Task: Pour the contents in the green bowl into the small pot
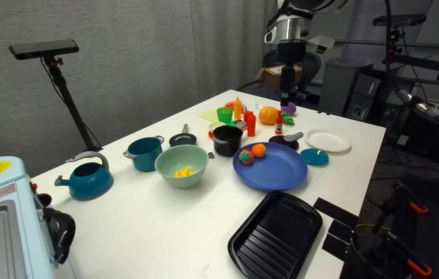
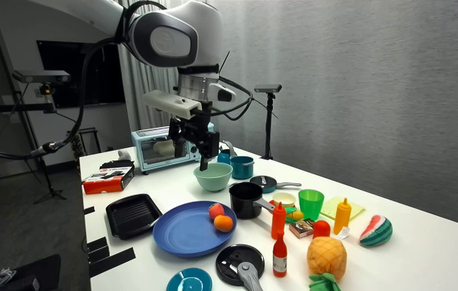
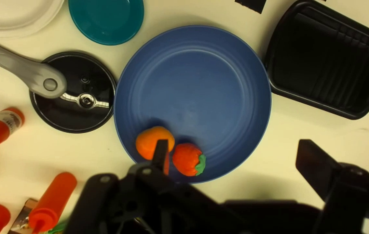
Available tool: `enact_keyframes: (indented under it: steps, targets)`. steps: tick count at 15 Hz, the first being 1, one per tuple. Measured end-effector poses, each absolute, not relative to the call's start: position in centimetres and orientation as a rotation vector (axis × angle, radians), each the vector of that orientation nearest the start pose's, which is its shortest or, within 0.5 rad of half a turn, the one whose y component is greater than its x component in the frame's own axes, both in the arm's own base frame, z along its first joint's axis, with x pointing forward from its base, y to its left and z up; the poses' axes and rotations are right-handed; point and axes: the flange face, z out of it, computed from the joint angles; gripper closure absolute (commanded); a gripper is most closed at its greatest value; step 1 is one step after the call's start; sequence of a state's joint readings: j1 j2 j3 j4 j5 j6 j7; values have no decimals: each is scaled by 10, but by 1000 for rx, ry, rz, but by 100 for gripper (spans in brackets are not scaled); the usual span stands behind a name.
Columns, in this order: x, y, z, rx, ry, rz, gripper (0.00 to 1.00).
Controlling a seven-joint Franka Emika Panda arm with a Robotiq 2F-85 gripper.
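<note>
In the wrist view, the gripper (image 3: pixel 232 143) has its jaws spread wide. The plate (image 3: pixel 194 87) lies beneath the gap, holding an orange (image 3: pixel 147 141) and a strawberry (image 3: pixel 186 159) near one fingertip in the picture; that finger hides part of the orange. Out on the same finger's side lie a black lid (image 3: pixel 74 113) with a grey handle and a red bottle (image 3: pixel 56 193). On the other finger's side is the tray (image 3: pixel 326 58).

In an exterior view, the gripper hangs over the table (image 1: pixel 146 232), seen edge-on. The bowl (image 1: pixel 182 157) stands upright, to one side of the gripper and well apart from it, with yellow pieces (image 1: pixel 184 173) heaped inside. The black pot (image 1: pixel 229 146) stands nearer the gripper than the teal pot (image 1: pixel 146 159) and the kettle (image 1: pixel 91 180); I cannot tell which pot is the small one.

In an exterior view, the fingers (image 2: pixel 204 163) hang apart, one tip covering a bit of the bowl, which stands beyond it. The oven (image 2: pixel 154 155) sits farther behind the gripper; the pineapple (image 2: pixel 326 254) and melon (image 2: pixel 376 231) lie on the gripper's near side, toward the camera.
</note>
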State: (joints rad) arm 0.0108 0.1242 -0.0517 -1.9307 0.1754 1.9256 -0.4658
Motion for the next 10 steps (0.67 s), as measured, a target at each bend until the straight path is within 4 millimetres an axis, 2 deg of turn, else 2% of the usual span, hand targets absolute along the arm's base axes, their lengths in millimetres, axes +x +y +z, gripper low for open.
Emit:
enact_keyframes:
  steps: [7,10]
  targets:
    - [574,-9,413,-2912,-523,127,0]
    - [587,8,409,-2912,-571,79,0]
